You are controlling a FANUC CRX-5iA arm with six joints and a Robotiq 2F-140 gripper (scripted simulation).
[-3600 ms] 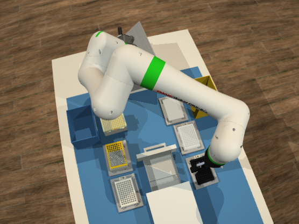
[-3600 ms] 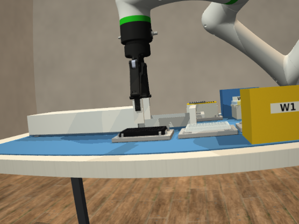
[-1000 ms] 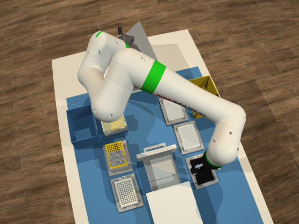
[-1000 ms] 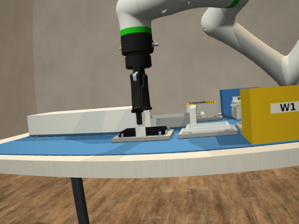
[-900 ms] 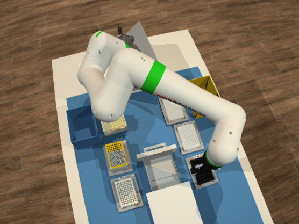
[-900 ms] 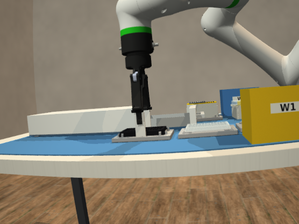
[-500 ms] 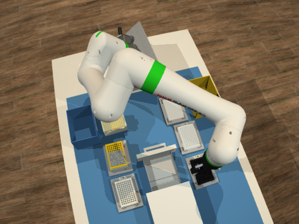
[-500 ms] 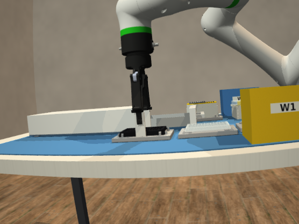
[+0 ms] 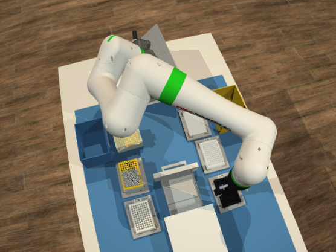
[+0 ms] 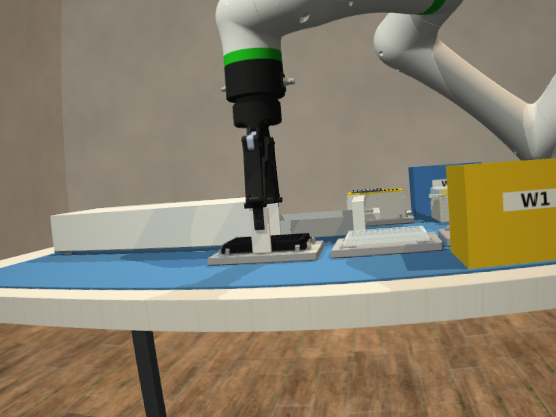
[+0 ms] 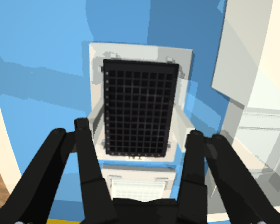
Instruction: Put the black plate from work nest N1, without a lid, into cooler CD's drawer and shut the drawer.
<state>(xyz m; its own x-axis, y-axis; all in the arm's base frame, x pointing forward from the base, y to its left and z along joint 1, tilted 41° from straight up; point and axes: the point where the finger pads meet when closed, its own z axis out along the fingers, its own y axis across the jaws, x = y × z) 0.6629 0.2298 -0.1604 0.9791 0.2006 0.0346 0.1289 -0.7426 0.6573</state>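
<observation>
The black plate (image 9: pixel 229 195) lies flat in the work nest N1 (image 9: pixel 227 206) at the right front of the blue mat. My gripper (image 9: pixel 223 188) points straight down over it, its fingers at the plate's two long sides, shut on the plate. In the wrist view the plate (image 11: pixel 139 110) sits between the two black fingers. In the side view the gripper (image 10: pixel 258 223) reaches down to the plate (image 10: pixel 272 243), which rests in its nest. The cooler CD (image 9: pixel 194 230) stands left of the nest. Its drawer (image 9: pixel 180 192) is pulled out, with the bar handle (image 9: pixel 175 165) toward the arm's base.
The yellow bin W1 (image 9: pixel 231 98) and a blue bin (image 9: pixel 92 142) stand at the mat's sides. White plates sit in nests (image 9: pixel 212 154) (image 9: pixel 142 216). The yellow tip box (image 9: pixel 130 173) and a lidded plate (image 9: pixel 194 124) are nearby.
</observation>
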